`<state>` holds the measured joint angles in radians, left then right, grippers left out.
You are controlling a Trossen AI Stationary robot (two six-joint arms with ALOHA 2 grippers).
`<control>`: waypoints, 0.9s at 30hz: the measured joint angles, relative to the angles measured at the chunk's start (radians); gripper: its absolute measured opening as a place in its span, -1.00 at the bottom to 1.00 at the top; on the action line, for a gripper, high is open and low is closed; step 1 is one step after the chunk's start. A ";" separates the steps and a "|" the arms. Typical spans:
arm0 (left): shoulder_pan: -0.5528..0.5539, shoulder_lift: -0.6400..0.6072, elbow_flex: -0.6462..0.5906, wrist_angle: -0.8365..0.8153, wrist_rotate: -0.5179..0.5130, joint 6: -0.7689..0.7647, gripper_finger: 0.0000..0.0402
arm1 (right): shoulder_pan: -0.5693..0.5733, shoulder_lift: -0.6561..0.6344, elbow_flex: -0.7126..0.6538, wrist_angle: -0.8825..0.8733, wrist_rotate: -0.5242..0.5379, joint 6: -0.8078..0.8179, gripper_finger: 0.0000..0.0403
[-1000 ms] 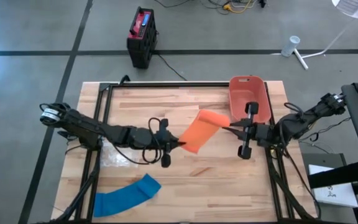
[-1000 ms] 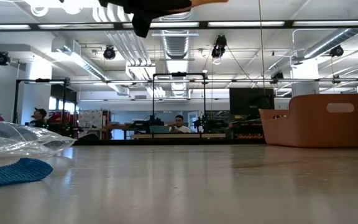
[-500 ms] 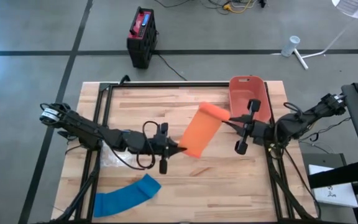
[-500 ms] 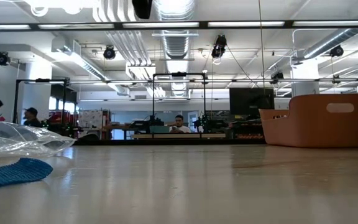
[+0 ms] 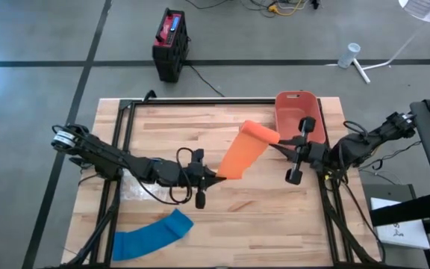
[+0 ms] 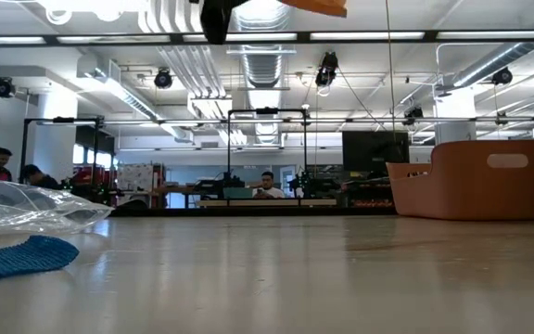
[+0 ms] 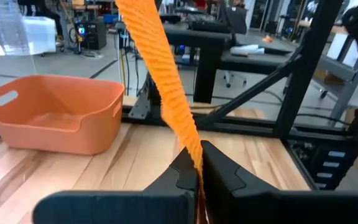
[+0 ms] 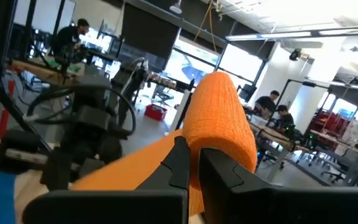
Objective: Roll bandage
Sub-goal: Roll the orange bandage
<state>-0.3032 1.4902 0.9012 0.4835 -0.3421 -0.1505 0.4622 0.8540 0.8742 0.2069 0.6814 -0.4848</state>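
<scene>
The orange bandage [image 5: 241,153], judged light and limp, is held taut above the table [image 5: 275,217]: its free end is pinched in the closed left gripper [image 5: 213,176] and its rolled end in the closed right gripper [image 5: 275,144].

Orange bin [image 6: 476,181] right; blue bandage [image 6: 17,256] left (near clear plastic [image 6: 31,209]).

Bandage strung between two arms above the counter

The bandage [image 5: 241,152] spans mid-counter [image 5: 267,217] between left gripper [image 5: 215,176] and right gripper [image 5: 273,143]; a bin [image 5: 298,112] sits behind at far right, a second bandage [image 5: 149,235] near left, a bag [image 5: 135,187] behind it.
</scene>
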 joint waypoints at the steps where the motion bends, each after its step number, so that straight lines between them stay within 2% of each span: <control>1: 0.000 -0.002 0.000 0.007 0.000 0.001 -1.00 | 0.000 -0.002 0.000 -0.003 0.004 -0.005 -0.96; 6: -0.002 -0.025 0.000 0.022 0.000 0.008 -1.00 | 0.000 -0.008 0.000 -0.035 0.080 -0.066 -0.96; 15: -0.023 -0.033 0.001 0.082 0.048 0.010 -1.00 | 0.000 -0.008 0.000 -0.082 0.131 -0.187 -0.96; 21: -0.046 -0.042 0.001 0.117 0.056 0.010 -1.00 | 0.000 -0.015 0.000 -0.134 0.160 -0.183 -0.96; 27: -0.046 -0.044 0.001 0.110 0.053 0.019 -1.00 | 0.002 -0.015 0.000 -0.128 0.146 -0.067 -0.96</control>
<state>-0.3493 1.4457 0.9023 0.5938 -0.2895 -0.1319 0.4644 0.8386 0.8742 0.0788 0.8279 -0.5518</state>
